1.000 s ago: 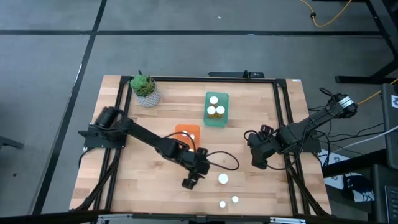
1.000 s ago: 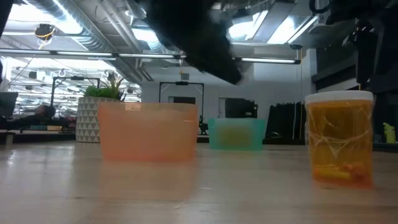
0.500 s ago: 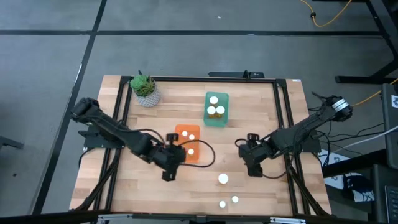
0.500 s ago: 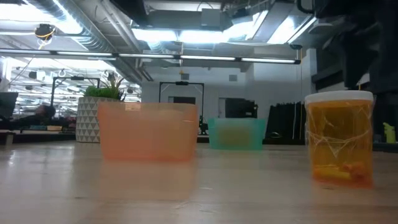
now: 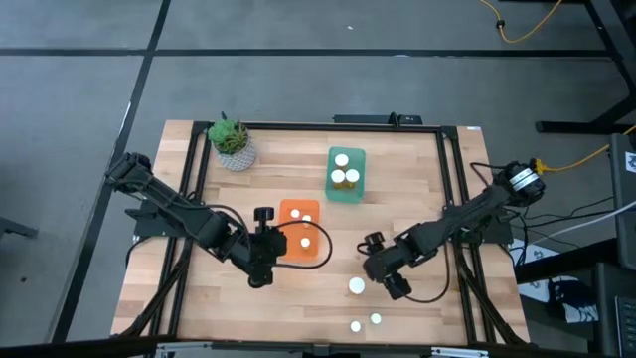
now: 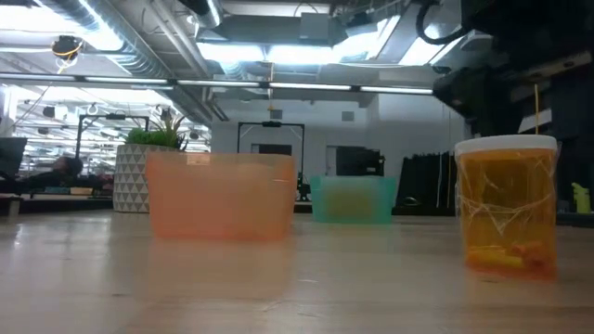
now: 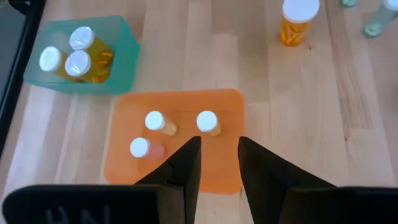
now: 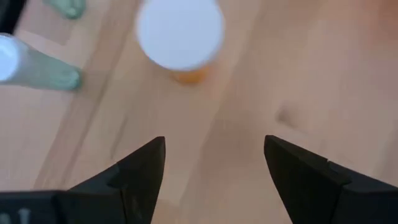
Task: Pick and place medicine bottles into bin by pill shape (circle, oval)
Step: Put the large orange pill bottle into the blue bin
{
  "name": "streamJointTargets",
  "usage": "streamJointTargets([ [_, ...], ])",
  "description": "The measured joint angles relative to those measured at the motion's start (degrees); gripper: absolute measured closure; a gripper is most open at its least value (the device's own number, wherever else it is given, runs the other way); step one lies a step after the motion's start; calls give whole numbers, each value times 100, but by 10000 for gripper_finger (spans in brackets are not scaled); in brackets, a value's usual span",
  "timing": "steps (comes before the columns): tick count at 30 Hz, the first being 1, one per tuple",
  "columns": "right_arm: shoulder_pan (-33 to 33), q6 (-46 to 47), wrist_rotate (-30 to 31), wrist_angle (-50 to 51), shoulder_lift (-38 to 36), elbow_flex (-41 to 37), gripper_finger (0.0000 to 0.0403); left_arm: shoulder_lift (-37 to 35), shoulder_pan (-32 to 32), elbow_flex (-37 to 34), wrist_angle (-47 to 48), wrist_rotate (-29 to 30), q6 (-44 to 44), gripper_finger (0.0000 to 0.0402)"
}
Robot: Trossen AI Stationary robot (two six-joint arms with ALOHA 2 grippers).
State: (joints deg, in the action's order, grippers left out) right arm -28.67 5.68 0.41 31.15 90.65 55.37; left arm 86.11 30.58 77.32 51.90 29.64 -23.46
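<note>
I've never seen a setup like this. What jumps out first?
Two colored bins in mid-table: an orange bin holding three white-capped bottles and a teal bin holding three more. The right hand hangs open beside a loose amber bottle; the left hand, empty, sits beside the orange bin.

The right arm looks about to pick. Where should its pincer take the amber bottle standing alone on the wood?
Probably from straight above, closing on the sides just under the white cap. The amber bottle stands upright and apart from the two small bottles, and the open right pincer is beside it. The left pincer waits beside the orange bin.
</note>
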Motion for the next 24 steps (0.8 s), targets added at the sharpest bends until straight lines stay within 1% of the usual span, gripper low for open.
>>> streamJointTargets([
  [3,0,-193,-186,-312,230,0,128,2,-34,0,-1,-2,0,302],
  [9,33,-458,-206,-833,550,0,128,7,-47,0,-3,-2,-2,302],
  [16,44,-779,-367,-1397,569,2,128,8,-46,0,-7,-2,-4,302],
  [19,84,-786,-709,-1450,569,2,128,10,-46,0,-7,-2,-5,302],
  [24,142,-845,-761,-1761,569,2,128,10,-45,0,-9,-2,-13,302],
])
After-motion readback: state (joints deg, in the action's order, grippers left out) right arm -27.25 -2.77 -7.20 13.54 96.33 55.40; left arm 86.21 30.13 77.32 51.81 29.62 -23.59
